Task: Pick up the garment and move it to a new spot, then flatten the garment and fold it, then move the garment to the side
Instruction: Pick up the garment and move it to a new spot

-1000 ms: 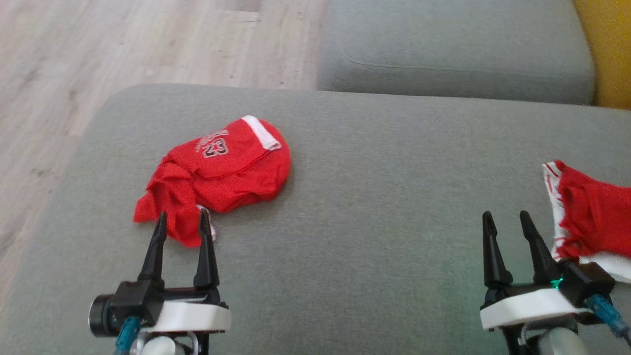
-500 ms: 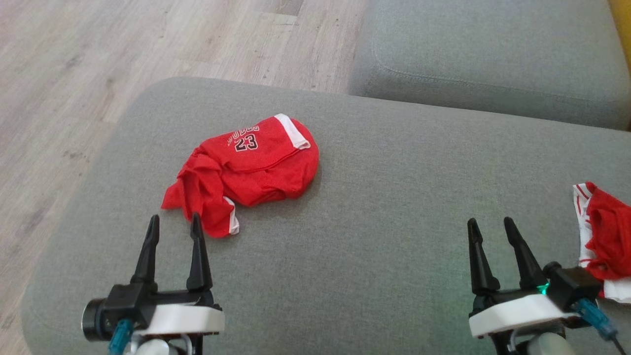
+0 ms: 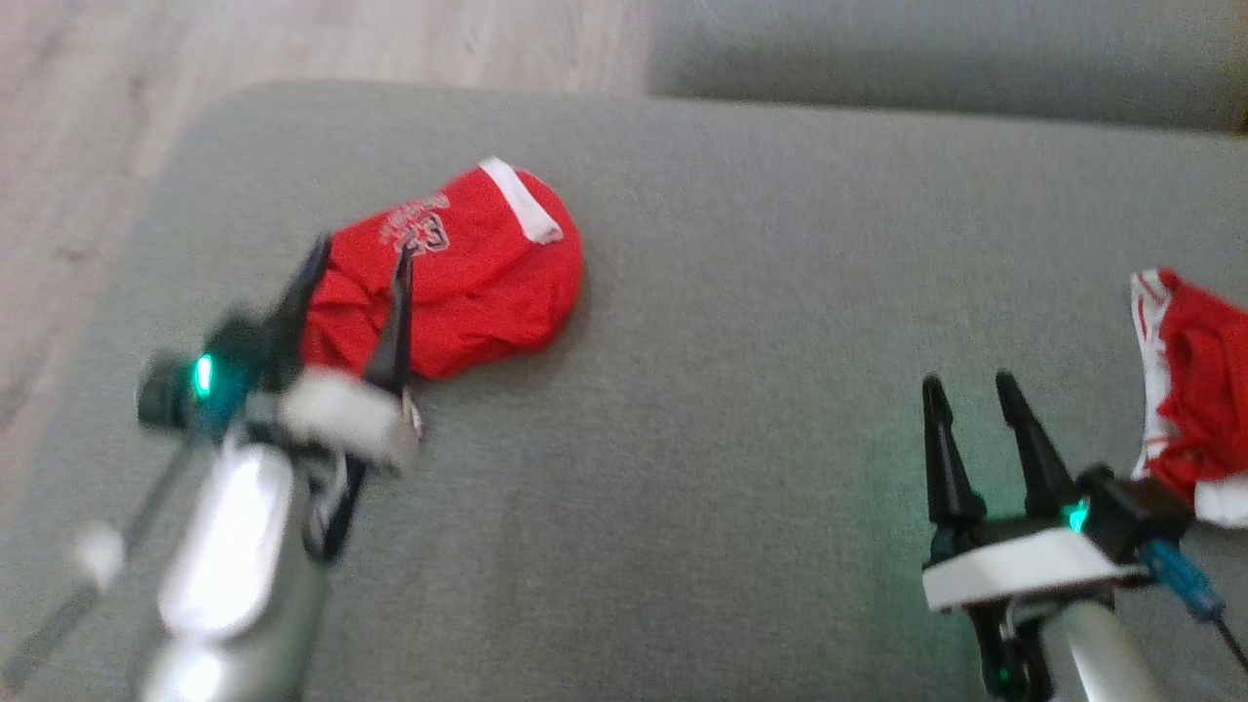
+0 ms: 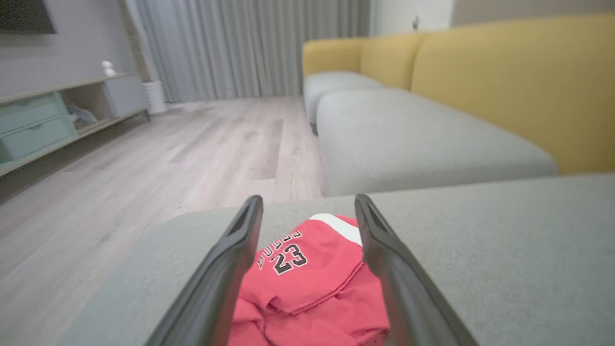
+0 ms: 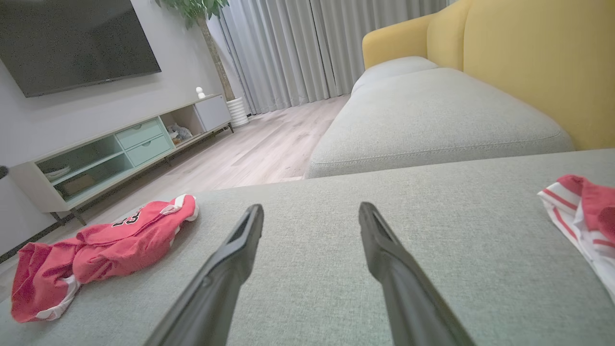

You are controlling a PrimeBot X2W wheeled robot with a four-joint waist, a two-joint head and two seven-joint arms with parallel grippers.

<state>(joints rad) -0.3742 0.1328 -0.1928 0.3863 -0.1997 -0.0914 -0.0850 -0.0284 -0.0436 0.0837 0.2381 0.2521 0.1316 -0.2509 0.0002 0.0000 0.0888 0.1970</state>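
The red jersey (image 3: 487, 263) lies crumpled on the grey sofa cushion (image 3: 731, 390), at about 10 o'clock in the head view. Its white-trimmed end points to 1 o'clock, and the number 23 faces up in the left wrist view. The left claw (image 3: 359, 255) is open, with its two dark fingers spread to either side of the jersey's bunched near end. The head view is blurred there, so I cannot tell whether they touch the cloth. The right claw (image 3: 969, 385) is also open and holds nothing. It sits over bare cushion at 4 o'clock, well apart from the jersey. Another red and white garment (image 3: 1199, 380) lies at 3 o'clock, just beside the right claw's wrist.
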